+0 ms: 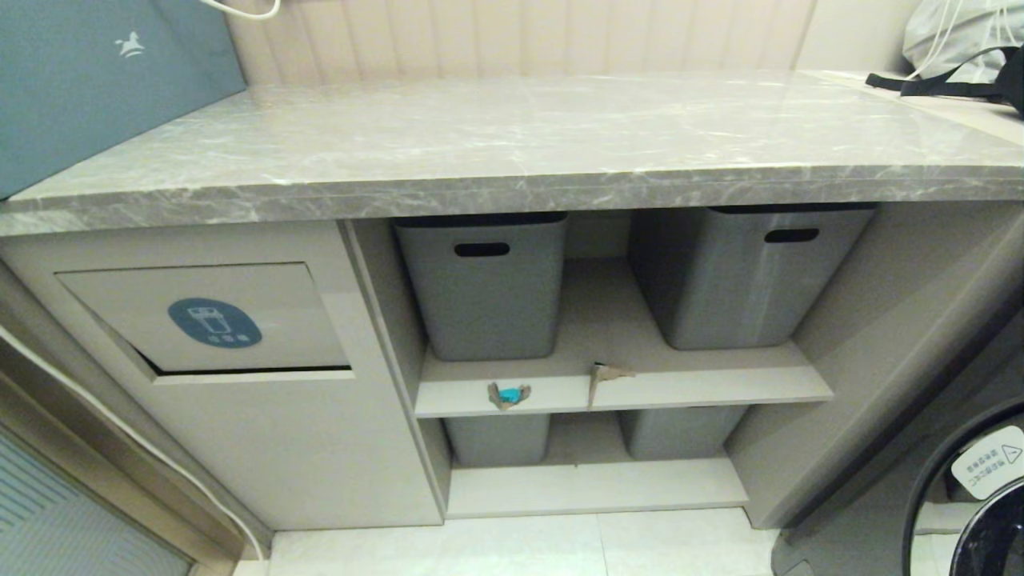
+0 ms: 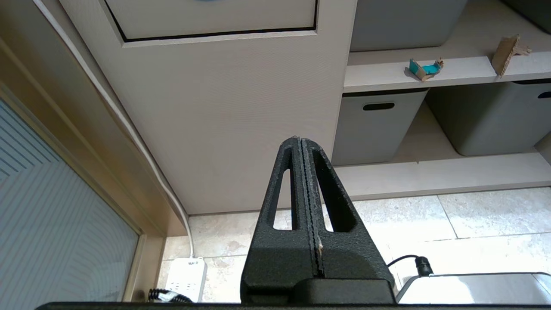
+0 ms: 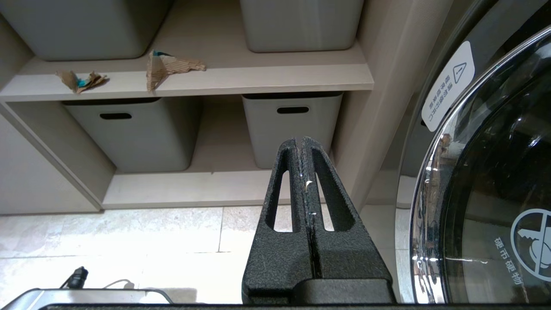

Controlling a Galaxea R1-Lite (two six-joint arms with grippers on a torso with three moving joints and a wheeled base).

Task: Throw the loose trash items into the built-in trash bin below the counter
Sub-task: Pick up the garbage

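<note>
1. Bin flap (image 1: 204, 318) sits left under the marble counter (image 1: 512, 136), with a blue oval sticker (image 1: 214, 322) showing a white bin icon; its text is too small to read.
2. Teal scrap (image 1: 509, 394) and cardboard piece (image 1: 605, 374) lie near each other on the shelf's (image 1: 720, 384) front edge, before grey tubs (image 1: 482, 284).
3. Washer (image 3: 486, 172) on the right carries a warning label (image 1: 989, 462).
4. Left gripper (image 2: 301, 144) and right gripper (image 3: 300, 144) hang low over the tiled floor (image 3: 129, 232), fingers pressed together, holding nothing.

Bright, even light; glossy counter (image 1: 512, 136) glare.
</note>
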